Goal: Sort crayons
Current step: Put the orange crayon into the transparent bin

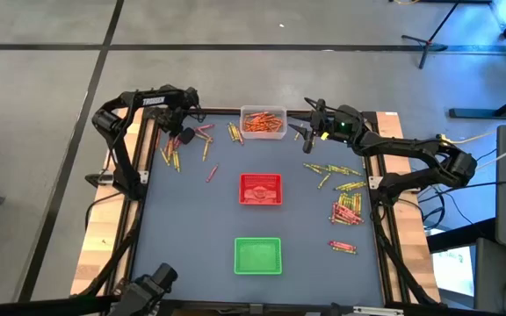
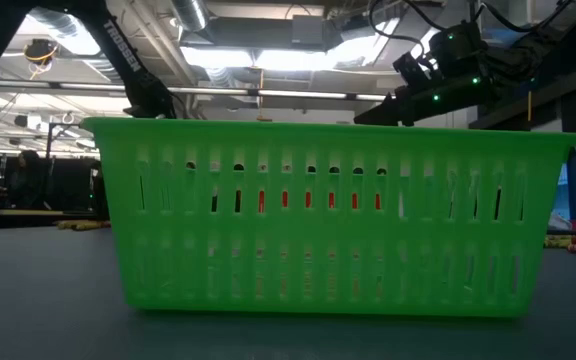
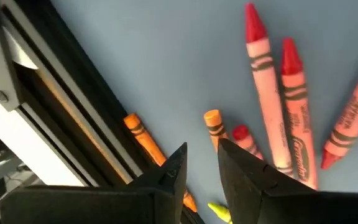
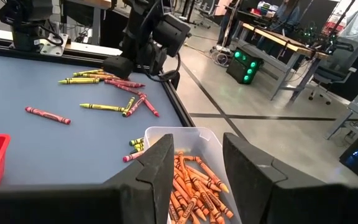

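On my grey-blue table top [image 1: 191, 219] I see three small trays in one line down the middle. The clear plastic tray [image 1: 263, 122] stands at the far edge. The square red slotted plastic tray [image 1: 260, 189] is in the centre, and the green slotted plastic tray [image 1: 258, 255] is near the front edge, apart from the red one. In the low view the green tray fills most of the picture, and red shows through its slots.
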Tool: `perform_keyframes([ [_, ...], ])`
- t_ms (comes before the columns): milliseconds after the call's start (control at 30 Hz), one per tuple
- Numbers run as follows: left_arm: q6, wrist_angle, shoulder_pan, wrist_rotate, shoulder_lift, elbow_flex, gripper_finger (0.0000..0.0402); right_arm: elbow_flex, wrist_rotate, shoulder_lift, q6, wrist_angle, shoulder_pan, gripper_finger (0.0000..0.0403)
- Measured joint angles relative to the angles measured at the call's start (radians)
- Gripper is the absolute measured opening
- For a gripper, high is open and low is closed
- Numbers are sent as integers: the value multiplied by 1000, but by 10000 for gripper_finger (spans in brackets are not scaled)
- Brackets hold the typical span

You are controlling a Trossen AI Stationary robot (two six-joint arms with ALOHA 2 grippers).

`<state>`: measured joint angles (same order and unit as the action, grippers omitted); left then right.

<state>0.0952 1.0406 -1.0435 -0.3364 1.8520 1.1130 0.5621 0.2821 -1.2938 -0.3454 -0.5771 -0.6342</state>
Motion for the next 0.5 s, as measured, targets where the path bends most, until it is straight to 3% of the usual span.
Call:
perform_keyframes([
  [133, 3, 7, 7, 66, 17, 0, 80, 0, 0, 0, 0, -5, 0, 137],
  [500, 29, 22, 9, 82, 43, 3, 80, 0, 0, 0, 0, -5, 0, 137],
])
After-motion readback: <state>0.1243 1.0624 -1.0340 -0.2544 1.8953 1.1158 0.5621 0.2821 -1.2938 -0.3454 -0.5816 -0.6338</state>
